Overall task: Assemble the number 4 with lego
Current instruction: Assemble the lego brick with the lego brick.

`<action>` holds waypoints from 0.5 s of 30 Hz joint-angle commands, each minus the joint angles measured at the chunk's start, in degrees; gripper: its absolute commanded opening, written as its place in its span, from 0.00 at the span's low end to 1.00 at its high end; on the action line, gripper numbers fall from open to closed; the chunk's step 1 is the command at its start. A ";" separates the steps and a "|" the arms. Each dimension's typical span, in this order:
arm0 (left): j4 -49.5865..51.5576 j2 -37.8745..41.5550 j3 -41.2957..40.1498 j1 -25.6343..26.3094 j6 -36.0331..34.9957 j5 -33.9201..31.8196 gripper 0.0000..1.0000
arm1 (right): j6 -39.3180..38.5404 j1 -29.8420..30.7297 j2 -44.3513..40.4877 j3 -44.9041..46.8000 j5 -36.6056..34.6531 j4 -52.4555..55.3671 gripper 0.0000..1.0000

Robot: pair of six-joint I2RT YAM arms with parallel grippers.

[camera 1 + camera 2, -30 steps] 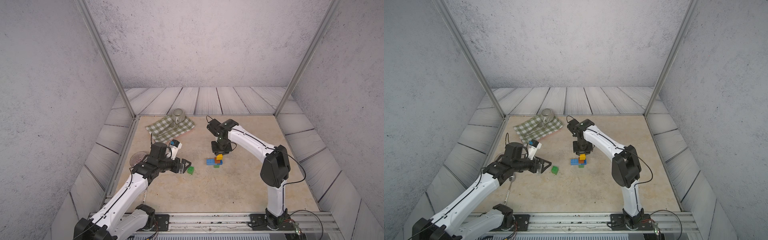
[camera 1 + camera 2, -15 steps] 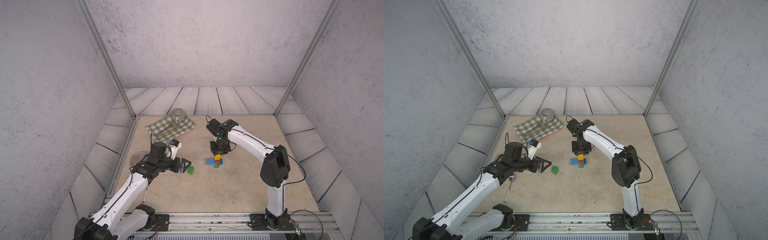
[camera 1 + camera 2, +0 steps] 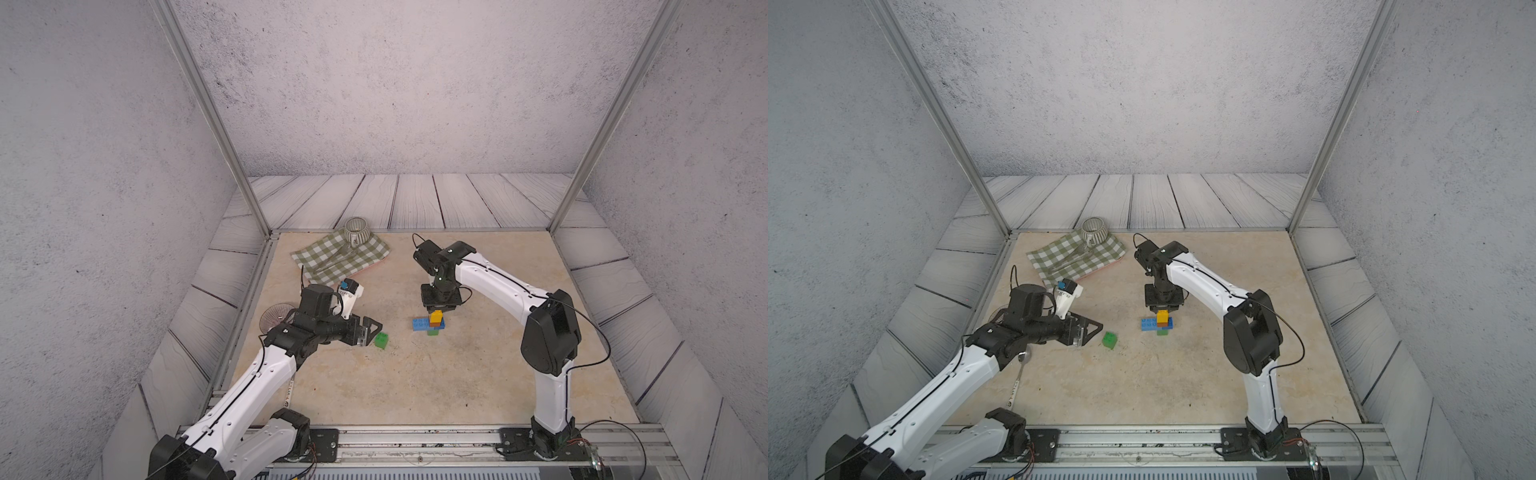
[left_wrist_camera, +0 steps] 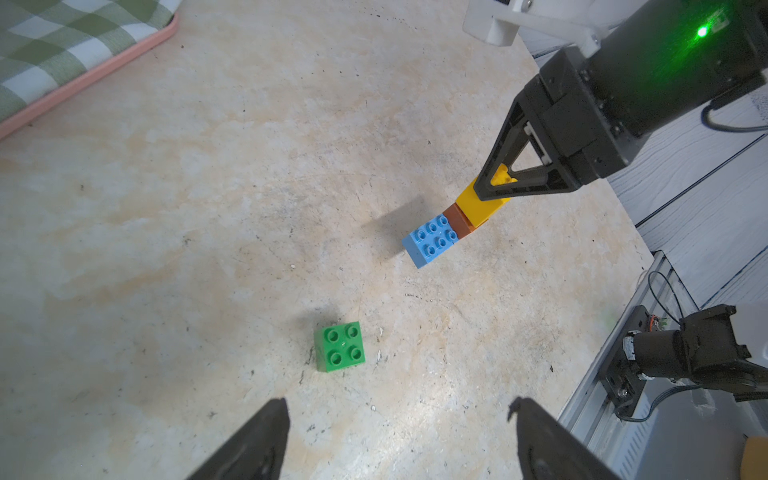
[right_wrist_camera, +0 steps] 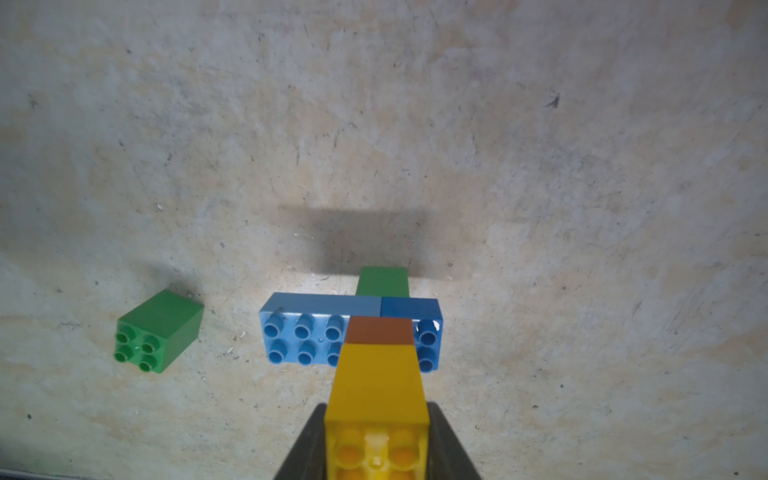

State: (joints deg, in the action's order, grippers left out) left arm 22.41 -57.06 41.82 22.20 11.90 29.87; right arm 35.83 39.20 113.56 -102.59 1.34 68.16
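Left gripper point(image 3: 370, 331): hanging wide open, holding nothing, just beside green brick point(image 3: 381, 340).
Green brick: lying loose on table point(image 3: 457, 374), apart from 4 point(image 3: 429, 325), not yet fitted.
4: standing mid-table; orange-and-yellow upright rising off crossbar point(image 5: 316, 309).
Right gripper point(image 3: 436, 308): clamping yellow brick point(image 5: 376, 386) atop upright.
Handling, advised: pressing straight down, studs aligned, avoiding tipping crossbar; then releasing gently.
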 commanded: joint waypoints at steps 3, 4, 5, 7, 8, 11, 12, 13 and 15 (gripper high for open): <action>-0.90 0.12 -0.43 -0.75 0.18 0.63 0.87 | 0.01 0.45 0.35 3.20 -1.54 -1.07 0.36; -0.91 0.19 -0.43 -0.78 0.14 0.66 0.88 | 0.02 0.57 0.30 3.48 -1.68 -1.25 0.36; -0.94 0.19 -0.43 -0.84 0.13 0.71 0.87 | -0.04 0.78 0.21 3.96 -1.88 -1.49 0.36; -0.89 0.16 -0.43 -0.84 0.14 0.68 0.87 | 0.12 1.01 -0.26 5.07 -2.30 -2.17 0.36; -0.90 0.14 -0.43 -0.91 0.14 0.63 0.87 | 0.31 1.11 -0.65 5.84 -2.40 -2.70 0.36; -0.99 0.27 -0.43 -0.94 0.18 0.63 0.87 | 0.65 1.31 -2.35 8.17 -2.82 -4.89 0.36; -1.07 0.33 -0.43 -1.06 0.14 0.63 0.88 | 0.89 1.48 -2.98 8.85 -3.29 -5.60 0.35; -1.14 0.35 -0.49 -1.01 0.18 0.67 0.87 | 0.99 1.49 -3.38 9.21 -3.57 -6.00 0.35; -1.19 0.22 -0.52 -1.10 0.22 0.72 0.88 | 1.05 1.57 -4.08 9.57 -4.06 -6.71 0.35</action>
State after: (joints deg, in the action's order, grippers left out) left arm 22.26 -57.06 41.82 21.85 11.99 29.89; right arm 36.18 40.36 109.06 -95.46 -0.97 61.60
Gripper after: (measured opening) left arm 0.875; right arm 0.358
